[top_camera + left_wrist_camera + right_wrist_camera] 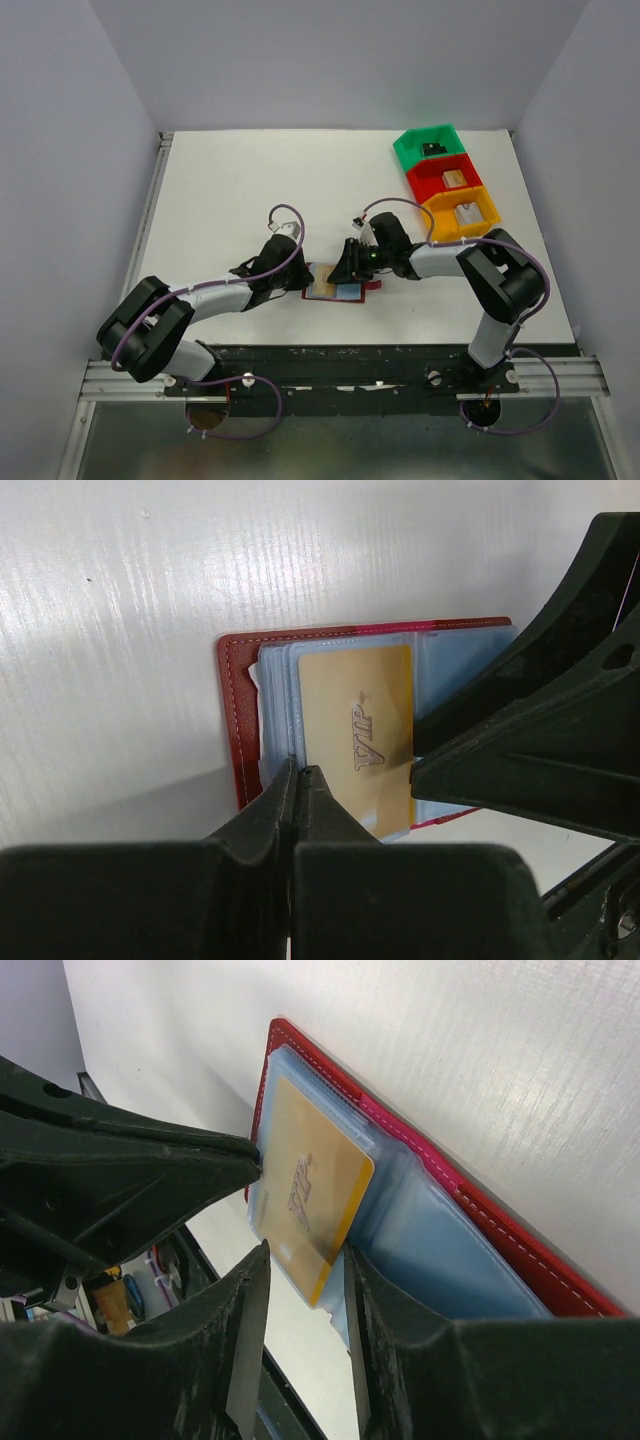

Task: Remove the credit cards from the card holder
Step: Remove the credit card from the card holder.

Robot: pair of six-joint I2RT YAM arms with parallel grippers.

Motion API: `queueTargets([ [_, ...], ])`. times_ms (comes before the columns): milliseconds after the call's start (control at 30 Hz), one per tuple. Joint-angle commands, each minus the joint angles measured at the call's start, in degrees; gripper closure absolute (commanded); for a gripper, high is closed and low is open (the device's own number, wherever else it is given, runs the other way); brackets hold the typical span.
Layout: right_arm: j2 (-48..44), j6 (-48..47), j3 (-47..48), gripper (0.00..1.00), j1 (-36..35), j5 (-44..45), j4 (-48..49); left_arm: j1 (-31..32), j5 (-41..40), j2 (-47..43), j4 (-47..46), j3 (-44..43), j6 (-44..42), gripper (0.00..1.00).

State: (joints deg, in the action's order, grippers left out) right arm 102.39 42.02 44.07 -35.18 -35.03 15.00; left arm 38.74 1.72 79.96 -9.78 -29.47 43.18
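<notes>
wallet (235,710): open flat on table (150,600) between both arms; pose exposes the sleeves (450,1250).
left gripper (297,775): jaws together, tips pressed on the sleeve edge just beside the gold card (355,730); likely pins the wallet against dragging.
right gripper (305,1260): jaws apart, straddling the card's corner, not pinching yet.
gold card: thin, stiff, glossy, embossed "VIP"; lies within the wallet's edge.
wallet build: red leather-like cover, white stitching, soft light-blue clear sleeves.
other cards: can't tell.
</notes>
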Motion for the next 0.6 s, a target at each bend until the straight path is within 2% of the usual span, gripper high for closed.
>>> queueTargets([
  [0, 1.58, 0.6, -0.57, 0.56, -0.07, 0.4, 1.08, 0.37, -1.19, 0.46, 0.82, 0.12, 0.59, 1.0],
  [167, 2.2, 3.41, -1.71, 0.56, -0.07, -1.09, 4.94, 1.07, -1.19, 1.42, 0.02, 1.0, 1.47, 1.0],
  [400, 2.73, 9.57, -6.01, 0.56, 0.99, -5.05, 18.11, 1.16, -1.28, 0.98, -0.24, 1.79, 2.0, 1.0],
  [567, 3.08, 11.85, -7.34, 0.57, 1.6, -6.81, 23.83, 1.25, -1.28, 1.07, -0.33, 1.79, 1.91, 1.0],
])
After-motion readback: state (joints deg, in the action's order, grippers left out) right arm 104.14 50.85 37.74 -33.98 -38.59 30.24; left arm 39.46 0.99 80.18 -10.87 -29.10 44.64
